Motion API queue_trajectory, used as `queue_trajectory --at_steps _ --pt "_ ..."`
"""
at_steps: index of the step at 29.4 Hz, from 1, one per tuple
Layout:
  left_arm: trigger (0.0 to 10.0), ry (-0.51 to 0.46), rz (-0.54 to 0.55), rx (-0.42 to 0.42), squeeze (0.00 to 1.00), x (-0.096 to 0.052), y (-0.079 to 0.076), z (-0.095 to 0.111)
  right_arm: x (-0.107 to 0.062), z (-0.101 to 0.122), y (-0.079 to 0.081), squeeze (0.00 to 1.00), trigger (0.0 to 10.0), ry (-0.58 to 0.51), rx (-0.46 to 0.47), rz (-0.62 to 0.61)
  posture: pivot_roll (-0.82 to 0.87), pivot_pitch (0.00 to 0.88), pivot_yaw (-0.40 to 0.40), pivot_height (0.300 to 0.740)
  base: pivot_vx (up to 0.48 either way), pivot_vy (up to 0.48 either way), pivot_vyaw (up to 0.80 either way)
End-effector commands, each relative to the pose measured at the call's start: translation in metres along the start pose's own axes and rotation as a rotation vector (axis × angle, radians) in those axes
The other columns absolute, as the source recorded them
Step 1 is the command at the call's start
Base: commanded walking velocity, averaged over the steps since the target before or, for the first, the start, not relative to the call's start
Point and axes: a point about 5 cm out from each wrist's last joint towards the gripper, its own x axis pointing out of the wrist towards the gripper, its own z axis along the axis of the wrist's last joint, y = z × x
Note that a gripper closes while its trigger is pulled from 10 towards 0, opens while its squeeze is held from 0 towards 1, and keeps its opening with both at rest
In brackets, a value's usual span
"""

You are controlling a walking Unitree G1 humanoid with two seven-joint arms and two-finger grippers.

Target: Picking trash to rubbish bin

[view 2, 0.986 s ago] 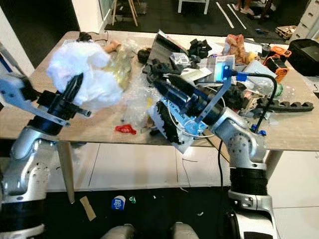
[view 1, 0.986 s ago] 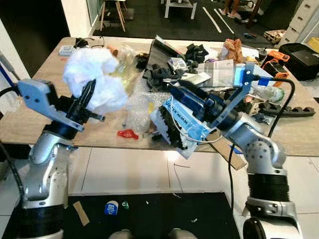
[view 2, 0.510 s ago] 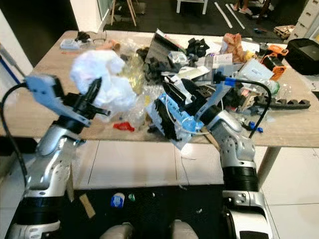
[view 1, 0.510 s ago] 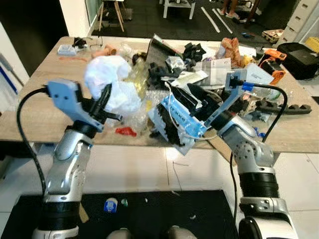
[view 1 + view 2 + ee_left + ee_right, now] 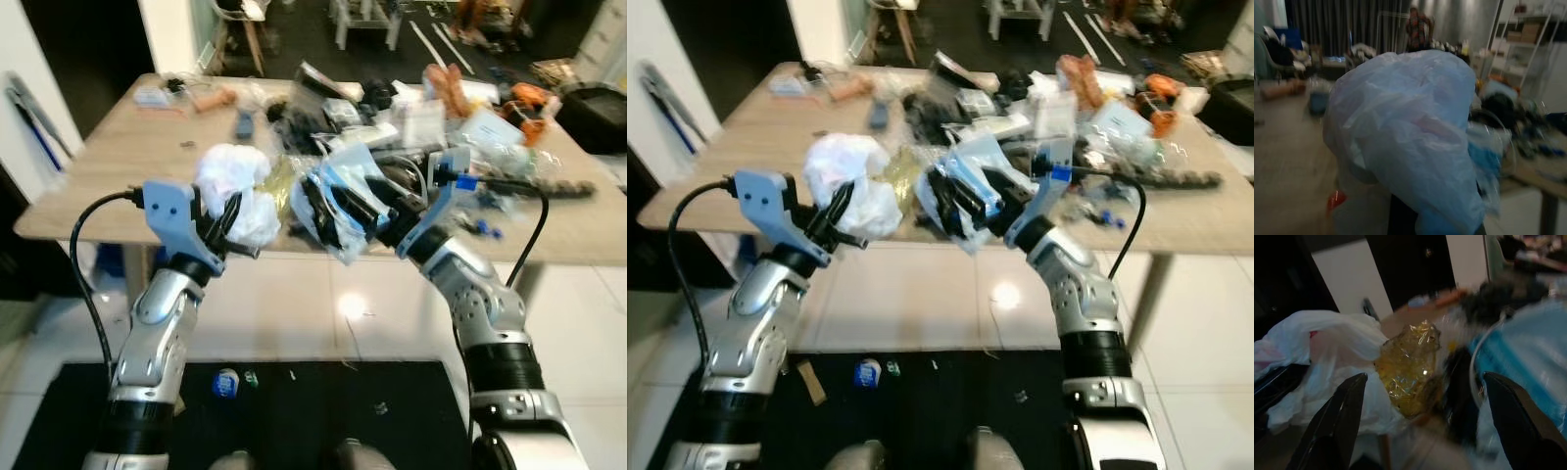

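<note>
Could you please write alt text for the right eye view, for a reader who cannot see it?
The robot's left gripper holds a crumpled white plastic bag and its right gripper is open and empty over a blue-and-white packet at the near edge of a wooden table heaped with clutter. The picture is blurred.

The two head cameras looked forward and down from above both arms, taking in the near edge of the cluttered tabletop [image 5: 88, 186] and the floor [image 5: 294, 304] below it, from slightly offset positions. The left wrist camera sat very close behind a white plastic bag [image 5: 1405, 132], facing across the tabletop. The right wrist camera faced that same bag past its black fingers [image 5: 1337, 423].
</note>
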Motion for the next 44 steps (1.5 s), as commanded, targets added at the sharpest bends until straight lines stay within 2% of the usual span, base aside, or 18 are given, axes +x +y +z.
queue_trajectory --at_steps 1,17,24,44 --pt "10.0 -0.005 -0.004 0.012 0.0 0.001 -0.001 -0.001 0.002 -0.001 0.002 0.0 10.0 -0.002 -0.009 0.012 -0.03 0.0 -0.044 0.74 -0.386 0.0 0.0" --pt "10.0 -0.005 -0.063 0.001 0.0 0.01 -0.015 -0.005 0.003 -0.006 0.001 0.0 10.0 0.017 -0.01 0.012 -0.03 0.0 -0.045 0.74 -0.387 0.0 0.0" --pt "10.0 -0.003 -0.098 -0.026 0.0 0.014 -0.018 -0.009 0.005 -0.011 0.0 0.0 10.0 0.064 -0.004 0.011 -0.02 0.0 -0.047 0.74 -0.346 0.0 0.0" --pt "10.0 0.012 -0.169 0.01 0.0 0.015 -0.024 -0.012 0.006 -0.014 0.0 0.0 10.0 0.086 0.01 0.02 -0.02 0.0 -0.044 0.74 0.0 0.0 -0.76"
